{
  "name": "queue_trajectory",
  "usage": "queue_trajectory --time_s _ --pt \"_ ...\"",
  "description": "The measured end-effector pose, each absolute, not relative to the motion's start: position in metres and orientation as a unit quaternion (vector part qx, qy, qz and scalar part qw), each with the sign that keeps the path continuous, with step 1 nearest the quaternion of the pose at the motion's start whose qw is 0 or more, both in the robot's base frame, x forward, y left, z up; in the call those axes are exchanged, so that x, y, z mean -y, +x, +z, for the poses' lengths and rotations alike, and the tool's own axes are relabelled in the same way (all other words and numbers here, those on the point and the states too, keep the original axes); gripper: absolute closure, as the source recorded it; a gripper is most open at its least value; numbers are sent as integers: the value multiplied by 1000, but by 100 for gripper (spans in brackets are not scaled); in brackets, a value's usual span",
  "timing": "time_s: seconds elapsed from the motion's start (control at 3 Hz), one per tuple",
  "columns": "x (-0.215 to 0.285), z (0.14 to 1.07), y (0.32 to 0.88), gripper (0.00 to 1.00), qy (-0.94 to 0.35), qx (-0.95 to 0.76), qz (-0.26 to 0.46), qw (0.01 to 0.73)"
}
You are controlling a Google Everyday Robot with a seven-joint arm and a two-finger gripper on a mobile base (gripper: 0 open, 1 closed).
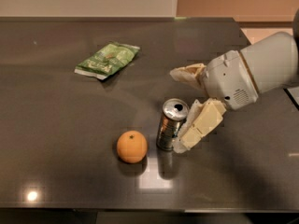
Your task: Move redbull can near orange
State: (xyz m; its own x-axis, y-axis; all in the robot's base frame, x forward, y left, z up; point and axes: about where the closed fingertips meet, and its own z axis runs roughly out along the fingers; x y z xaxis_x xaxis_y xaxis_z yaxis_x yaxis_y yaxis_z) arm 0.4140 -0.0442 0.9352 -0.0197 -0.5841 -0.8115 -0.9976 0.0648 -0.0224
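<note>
The redbull can stands upright on the dark table, slim and silver with its pull-tab top showing. The orange sits just left of it, a small gap apart. My gripper is to the right of the can and open. One cream finger is up behind the can and clear of it. The other finger lies close against the can's right side. The can stands on its own.
A flat green snack bag lies at the back left of the table. My white arm reaches in from the right. The table's front edge runs along the bottom of the view.
</note>
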Motion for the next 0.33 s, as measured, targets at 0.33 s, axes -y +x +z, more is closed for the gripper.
queue_trajectory --time_s 0.33 --pt "44 935 414 0 -612 -646 305 339"
